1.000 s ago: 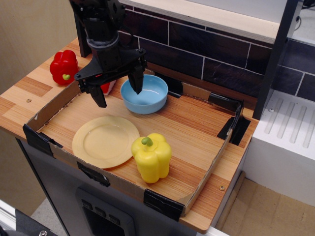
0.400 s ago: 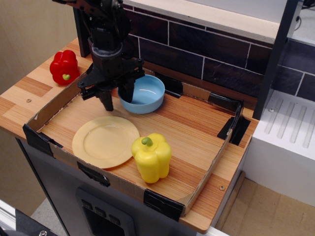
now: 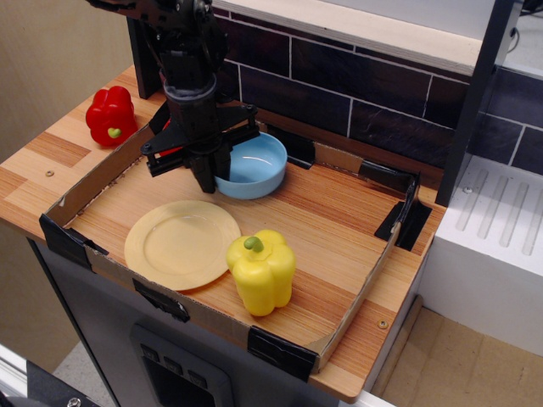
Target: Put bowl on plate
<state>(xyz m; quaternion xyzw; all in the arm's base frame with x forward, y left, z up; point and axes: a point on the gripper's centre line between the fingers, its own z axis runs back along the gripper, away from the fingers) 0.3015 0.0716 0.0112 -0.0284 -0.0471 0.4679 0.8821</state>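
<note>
End effector (image 3: 209, 174) clenched on near-left rim of bowl (image 3: 252, 164) — behind plate (image 3: 181, 243), yellow pepper (image 3: 261, 270) just beside plate.

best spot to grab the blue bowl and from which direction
Grip the bowl by its thin rim, coming straight down from above, one finger inside and one outside the wall. It sits upright and open, too wide to span. The near-left rim suits best: the gripper is already there, and that side faces the plate.
</note>
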